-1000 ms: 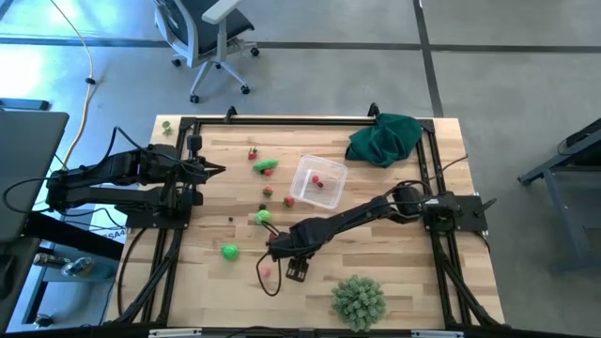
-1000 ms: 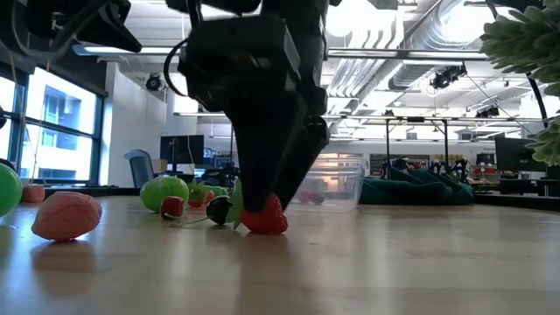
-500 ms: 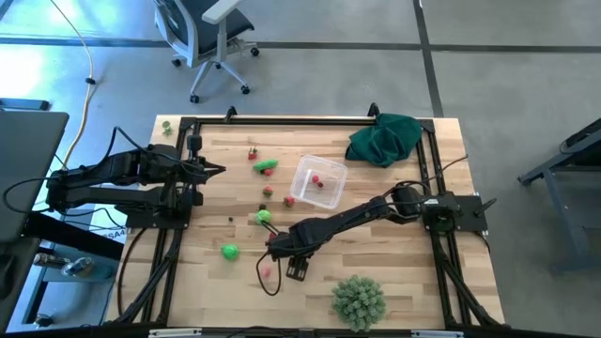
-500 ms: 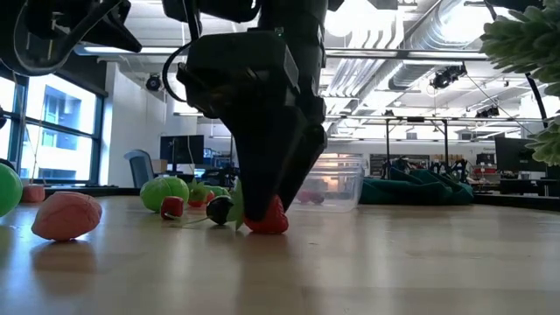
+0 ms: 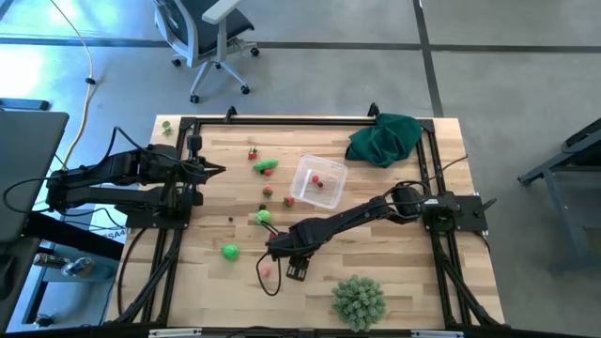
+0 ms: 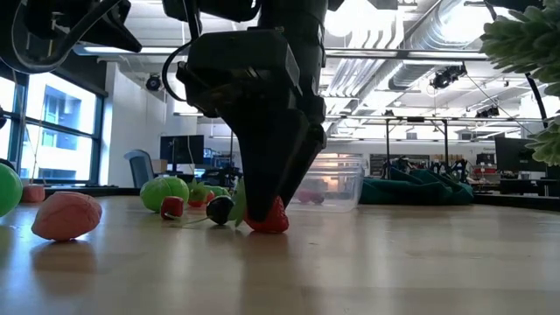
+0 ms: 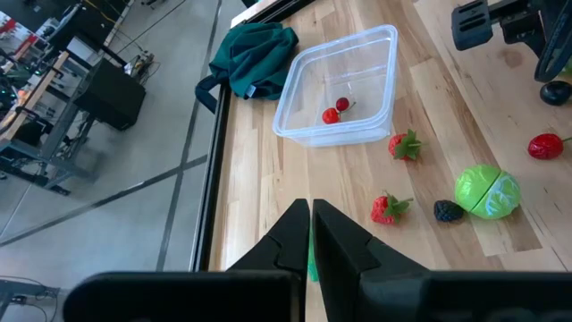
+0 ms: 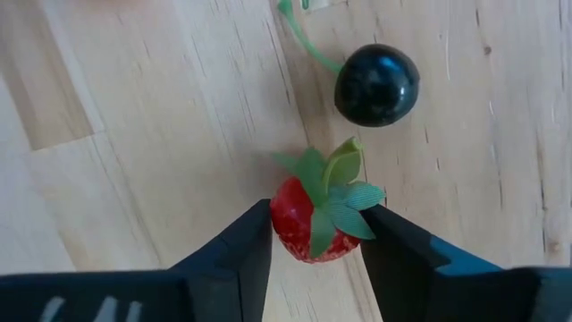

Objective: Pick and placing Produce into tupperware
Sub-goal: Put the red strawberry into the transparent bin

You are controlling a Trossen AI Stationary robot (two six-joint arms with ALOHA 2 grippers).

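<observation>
A pale wooden table (image 5: 394,272) stood on a grey concrete floor, with an open workshop of ducts and desks behind it. Near the table's front, left of centre, lay a small red toy strawberry with a green leafy cap (image 8: 315,219), resting on the wood. The right gripper (image 8: 315,234) had come down over it, one dark finger pressed against each side of the berry, gripping it but not yet lifting it. Over the last second the gripper had dropped slightly and narrowed onto the fruit, while the strawberry kept its place; this suggested the grasp was just being completed and the lift could come next. Just beside the berry sat a glossy black cherry-like ball on a green stem (image 8: 376,85). Further back stood the clear, roughly square plastic tupperware (image 5: 318,182), holding a couple of small red pieces. Other produce lay scattered left of it, including a bright green ball (image 5: 229,251). The left gripper (image 7: 310,234) waited at the table's left edge, its fingers together and holding nothing.
</observation>
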